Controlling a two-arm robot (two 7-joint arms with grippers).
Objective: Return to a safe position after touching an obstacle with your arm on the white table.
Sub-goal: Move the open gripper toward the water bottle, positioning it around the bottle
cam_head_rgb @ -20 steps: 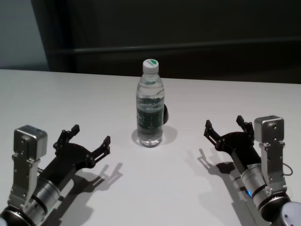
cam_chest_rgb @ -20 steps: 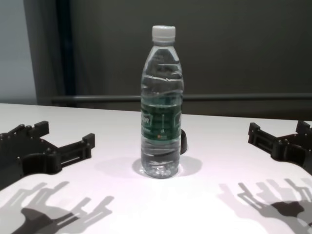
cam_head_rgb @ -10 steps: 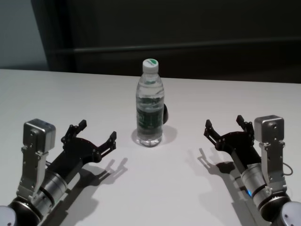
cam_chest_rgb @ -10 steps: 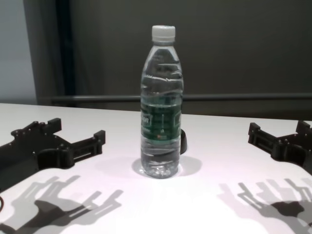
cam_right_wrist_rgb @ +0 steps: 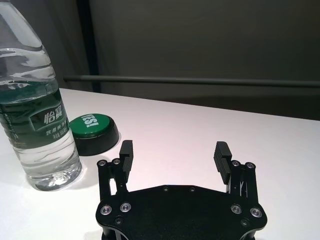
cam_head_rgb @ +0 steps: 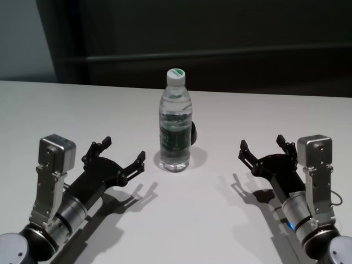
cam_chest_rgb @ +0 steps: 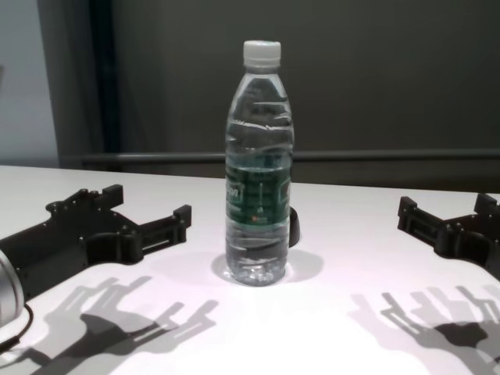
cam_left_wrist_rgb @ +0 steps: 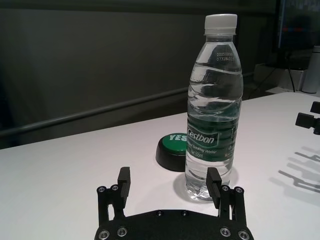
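The broad, smooth white table (cam_head_rgb: pixel 220 115) fills the near field and carries everything in view. On it, roughly midway between the two arms and farther from the robot than either, stands the tall clear plastic water bottle (cam_head_rgb: pixel 175 129) with a white screw cap and dark green label band, upright and partly filled. The left black end effector (cam_head_rgb: pixel 122 156) hovers low over the table near the bottle's left side, its fingers spread wide and holding nothing; from the left wrist view one fingertip (cam_left_wrist_rgb: pixel 213 181) overlaps the bottle's base, but whether it touches cannot be told. The right black end effector (cam_head_rgb: pixel 264 146) hangs over the table well apart from the bottle on its right, fingers likewise spread wide and empty. Just behind the bottle sits a low black round puck with a green top (cam_left_wrist_rgb: pixel 172 149), close to its base.
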